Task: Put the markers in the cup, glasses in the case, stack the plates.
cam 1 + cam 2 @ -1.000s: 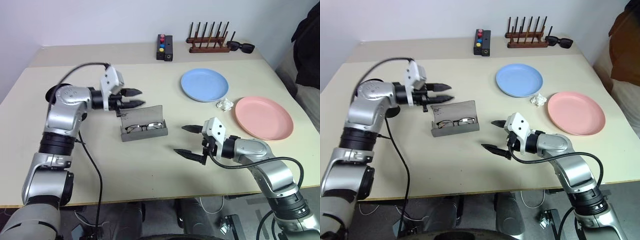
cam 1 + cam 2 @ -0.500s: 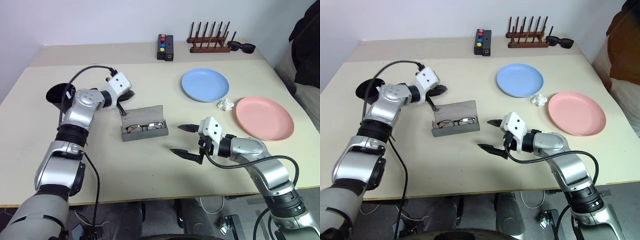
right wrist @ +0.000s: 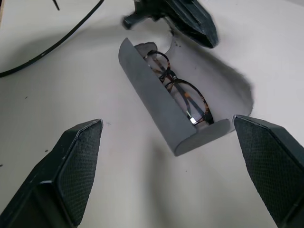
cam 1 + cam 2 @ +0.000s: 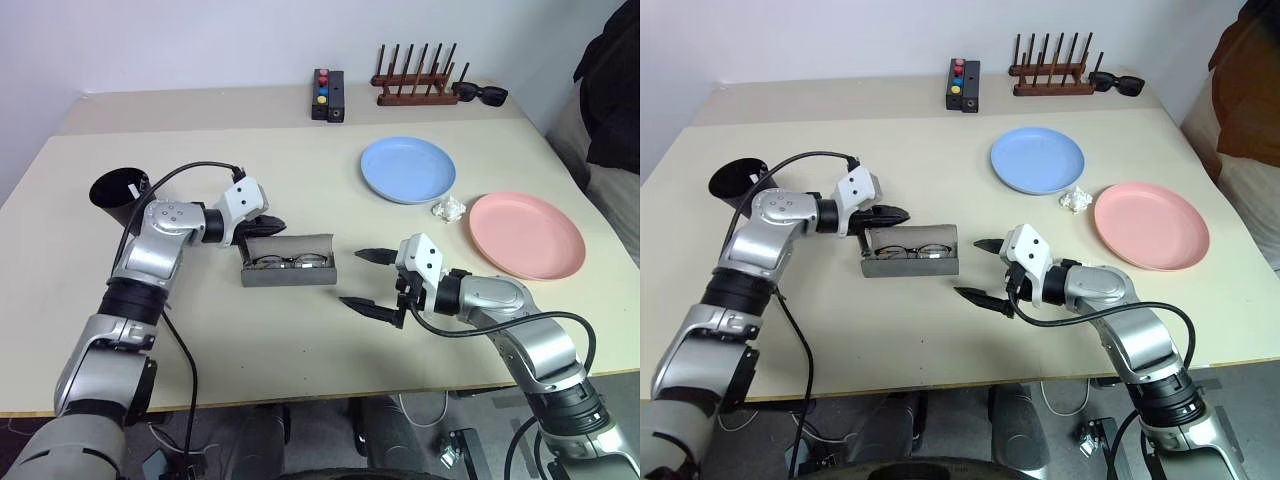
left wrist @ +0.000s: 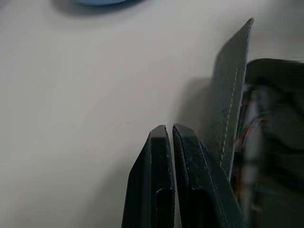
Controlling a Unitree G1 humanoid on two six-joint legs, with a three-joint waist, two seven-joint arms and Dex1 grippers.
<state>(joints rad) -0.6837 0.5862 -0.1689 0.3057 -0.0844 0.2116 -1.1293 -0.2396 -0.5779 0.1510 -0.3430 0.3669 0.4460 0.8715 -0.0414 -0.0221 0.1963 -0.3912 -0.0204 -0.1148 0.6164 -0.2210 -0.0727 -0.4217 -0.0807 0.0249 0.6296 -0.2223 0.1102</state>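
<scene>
My left fingers [image 4: 272, 222]: pressed together, behind the case [image 4: 290, 261] lid, tipping it over the glasses [image 4: 292, 261] inside. My right fingers [image 4: 365, 281]: spread wide, empty, beside the case.

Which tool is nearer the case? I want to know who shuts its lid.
Left. The left tool sits shut against the case lid's back; the right tool hangs open beside it, apart.

glasses [image 4: 290, 261] lie in the case [image 4: 288, 270] at mid-tabletop [image 4: 300, 340]; cup [image 4: 118, 196] at far left; two plates [image 4: 408, 168] [image 4: 526, 234] right, side by side.
</scene>
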